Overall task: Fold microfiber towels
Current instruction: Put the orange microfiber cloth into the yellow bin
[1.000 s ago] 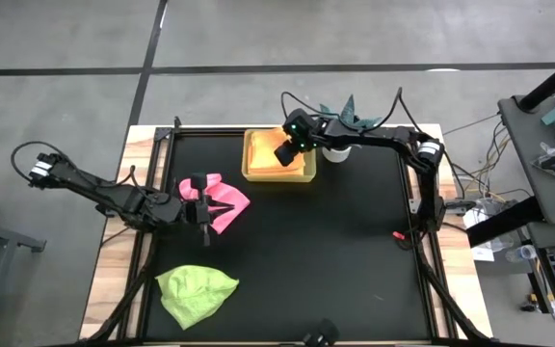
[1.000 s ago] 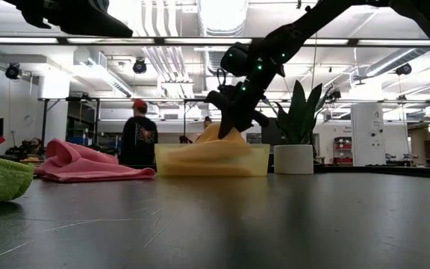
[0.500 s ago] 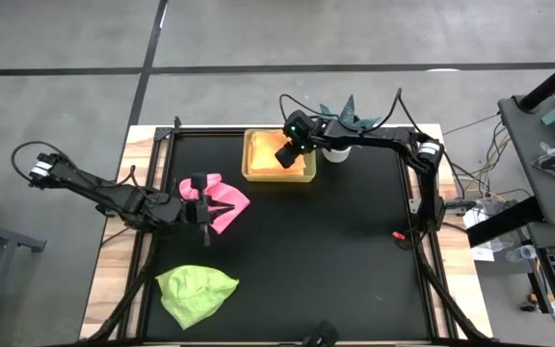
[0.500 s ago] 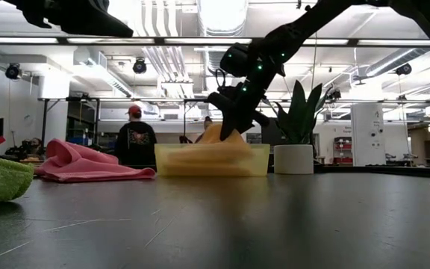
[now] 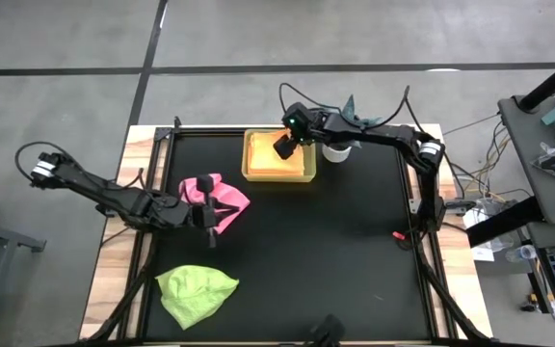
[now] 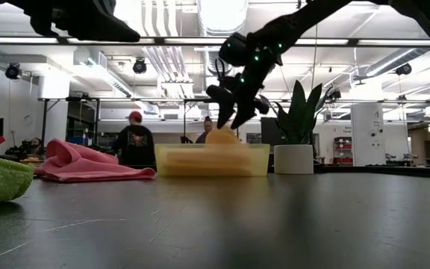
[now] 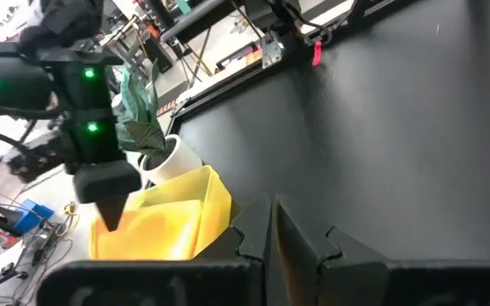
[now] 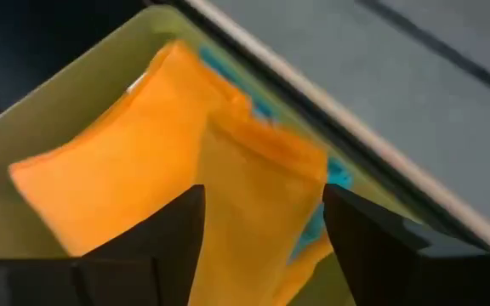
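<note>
Lower the open-fingered right gripper (image 5: 283, 146) squarely onto the orange-yellow towel (image 8: 185, 161) in the yellow tray (image 5: 251, 173), pinching one layer; left gripper (image 5: 205, 218) closed, empty, beside pink towel (image 5: 222, 199).

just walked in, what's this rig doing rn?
Towel folding. The right tool hangs open above the yellow tray at the table's far edge, over an orange towel lying in it with a turquoise one peeking out beneath. The left tool, fingers shut, sits at the pink towel lying crumpled on the black mat. The lime green towel lies unfolded near the front left corner.
</note>
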